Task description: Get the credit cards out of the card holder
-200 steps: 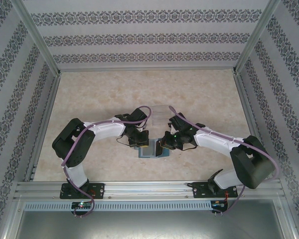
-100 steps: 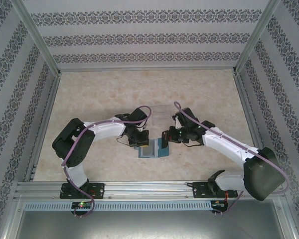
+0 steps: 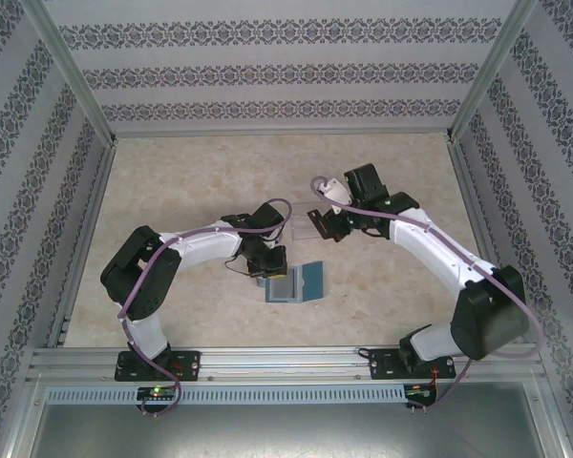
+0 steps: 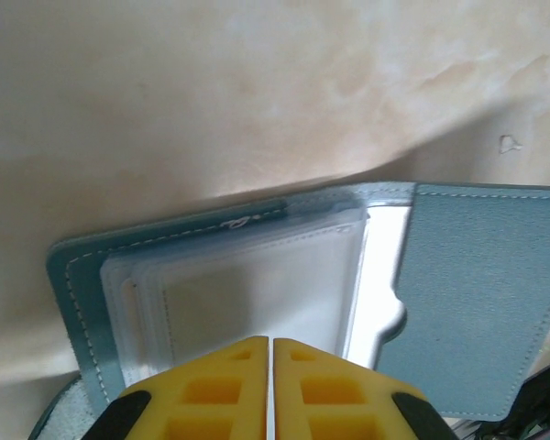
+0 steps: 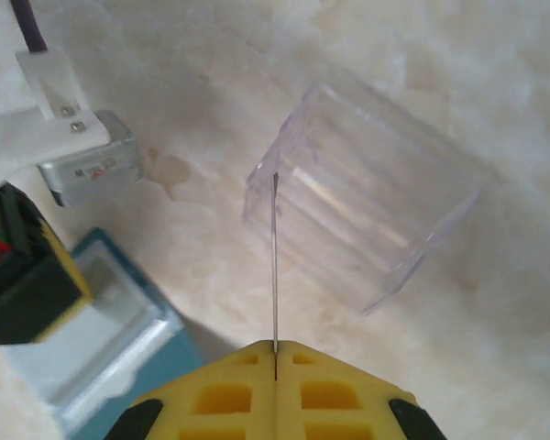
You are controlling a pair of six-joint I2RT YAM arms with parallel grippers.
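The card holder (image 3: 297,283) lies open on the table, teal outside, with clear pockets (image 4: 257,284) inside. My left gripper (image 4: 272,340) is shut, its yellow tips resting on those pockets; from above it (image 3: 267,269) sits at the holder's left half. My right gripper (image 5: 275,347) is shut on a credit card (image 5: 275,257), seen edge-on as a thin line sticking out from the fingers. That gripper (image 3: 318,226) hangs above the clear plastic tray (image 5: 367,220), back and right of the holder (image 5: 110,344).
The clear tray (image 3: 298,218) stands just behind the holder. The left arm's wrist camera housing (image 5: 87,165) sits close to the left of the right gripper. Open marbled tabletop (image 3: 191,181) stretches to the metal frame rails on all sides.
My right arm has pulled back and to the right, away from the holder, carrying the card over to the clear tray. The left gripper has stayed on the holder.
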